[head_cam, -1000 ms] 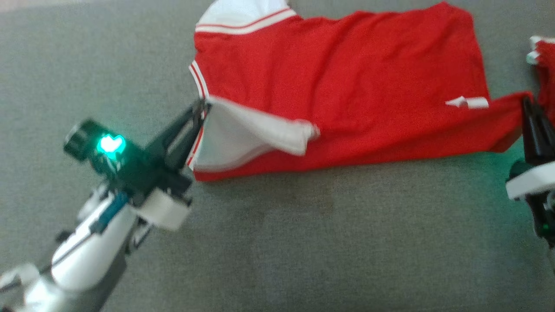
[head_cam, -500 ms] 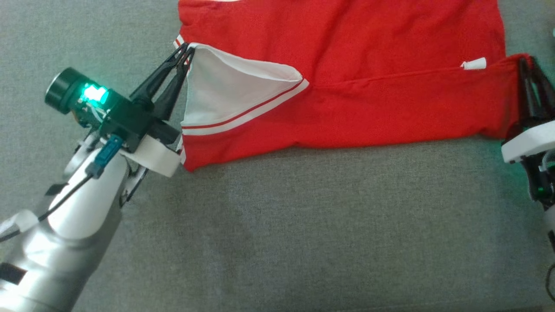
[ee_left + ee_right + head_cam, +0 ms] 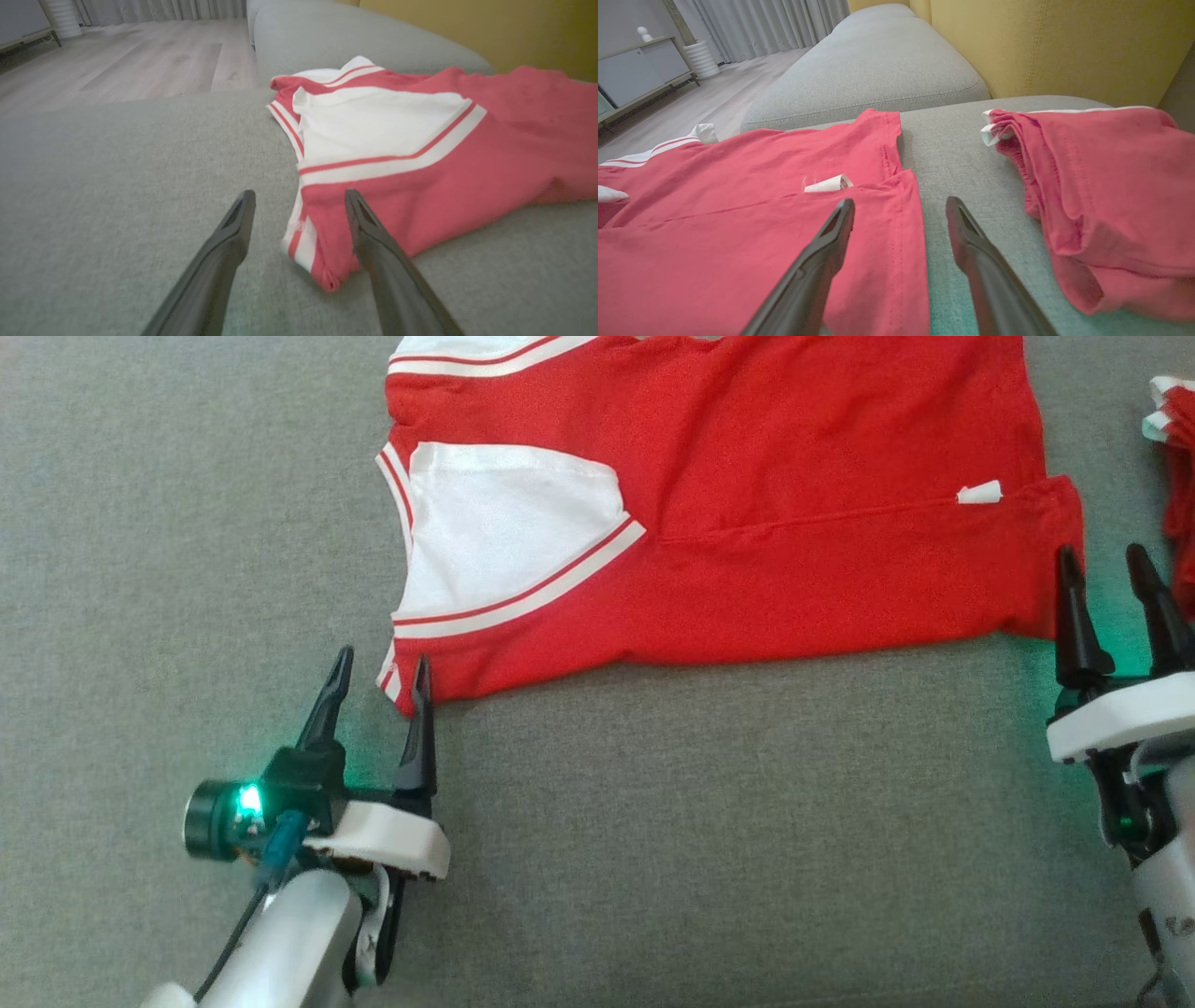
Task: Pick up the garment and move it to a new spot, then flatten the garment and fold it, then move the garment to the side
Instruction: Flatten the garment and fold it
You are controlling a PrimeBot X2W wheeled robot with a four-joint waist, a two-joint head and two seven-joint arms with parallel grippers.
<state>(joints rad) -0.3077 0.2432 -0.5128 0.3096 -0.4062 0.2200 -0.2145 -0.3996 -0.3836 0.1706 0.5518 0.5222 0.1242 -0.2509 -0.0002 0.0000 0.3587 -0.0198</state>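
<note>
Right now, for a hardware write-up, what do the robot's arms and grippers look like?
The left gripper and right gripper each have two long, tapering black fingers above a curved white collar. The left forearm is silvery, with a thin black cable ending in a teal plug; a round black module beside it glows green. The right wrist shows a small green light.

The left hand (image 3: 384, 658) and right hand (image 3: 1099, 551), pinched shut on the far edge of the shirt's flap a moment ago, have let go and drawn back, fingers spread. The folded-over flap has settled flat.
</note>
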